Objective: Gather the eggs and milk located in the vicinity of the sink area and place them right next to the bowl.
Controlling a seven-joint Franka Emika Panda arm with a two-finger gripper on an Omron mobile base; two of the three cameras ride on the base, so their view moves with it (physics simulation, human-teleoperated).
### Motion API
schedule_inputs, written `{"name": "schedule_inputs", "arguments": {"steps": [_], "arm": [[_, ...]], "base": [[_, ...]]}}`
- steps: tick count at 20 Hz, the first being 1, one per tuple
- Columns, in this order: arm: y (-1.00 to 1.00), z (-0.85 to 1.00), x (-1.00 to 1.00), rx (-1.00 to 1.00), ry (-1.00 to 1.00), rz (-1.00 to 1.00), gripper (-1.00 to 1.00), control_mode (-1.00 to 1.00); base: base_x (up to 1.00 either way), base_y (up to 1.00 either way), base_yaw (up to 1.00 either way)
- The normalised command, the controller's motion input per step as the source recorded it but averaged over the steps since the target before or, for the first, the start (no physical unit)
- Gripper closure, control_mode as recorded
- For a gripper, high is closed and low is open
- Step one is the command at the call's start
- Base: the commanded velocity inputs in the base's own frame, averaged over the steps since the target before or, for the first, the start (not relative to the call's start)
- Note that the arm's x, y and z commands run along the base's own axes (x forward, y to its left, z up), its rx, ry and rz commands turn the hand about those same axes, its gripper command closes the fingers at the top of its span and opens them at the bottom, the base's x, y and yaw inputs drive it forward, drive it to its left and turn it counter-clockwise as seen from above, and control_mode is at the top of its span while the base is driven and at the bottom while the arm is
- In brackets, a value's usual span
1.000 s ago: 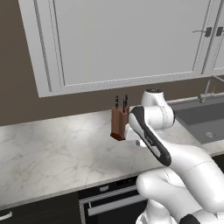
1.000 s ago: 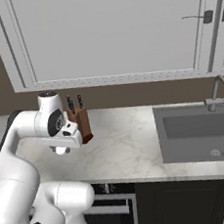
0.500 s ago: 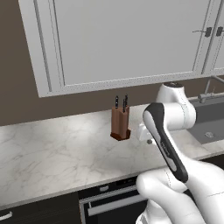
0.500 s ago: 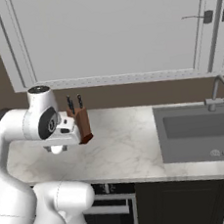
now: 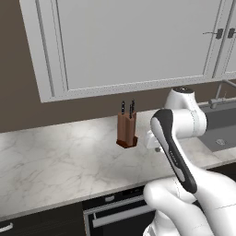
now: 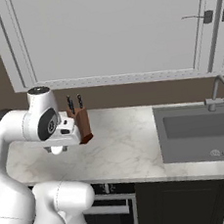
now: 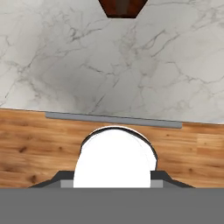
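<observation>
In the hand view a plain white egg sits between my gripper's dark fingertips, and the jaws are shut on it. The gripper hangs over the front part of the marble counter, just in front of the knife block. The sink area is a dark grey basin with a thin steel faucet, far to the right of the gripper. In the left base view my own arm covers most of the hand. The milk and the bowl are out of view.
A brown knife block with dark handles stands at the back of the counter, close behind the hand, and shows as knife block from the left. White wall cabinets hang above. The counter's front edge and wooden floor lie below the hand.
The arm's upper links have swung round and risen while the hand, still shut on the egg, drifted slightly towards the counter's front by the knife block. The counter and sink have not moved.
</observation>
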Motion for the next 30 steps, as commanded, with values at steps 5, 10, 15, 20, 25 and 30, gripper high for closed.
{"name": "schedule_inputs", "arguments": {"steps": [5, 10, 15, 20, 25, 30], "arm": [[0.0, 0.0, 0.0, 0.0, 0.0, 0.0, 1.0, 1.0], [0.0, 0.0, 0.0, 0.0, 0.0, 0.0, 1.0, 1.0], [0.0, 0.0, 0.0, 0.0, 0.0, 0.0, 1.0, 1.0], [0.0, 0.0, 0.0, 0.0, 0.0, 0.0, 1.0, 1.0], [0.0, 0.0, 0.0, 0.0, 0.0, 0.0, 1.0, 1.0], [0.0, 0.0, 0.0, 0.0, 0.0, 0.0, 1.0, 1.0]], "base": [[-0.56, -0.29, -0.08], [-0.33, -0.65, -0.11], [0.14, -1.0, -0.05], [0.04, -1.0, -0.06], [0.24, -1.0, -0.01], [0.38, -1.0, 0.0]]}}
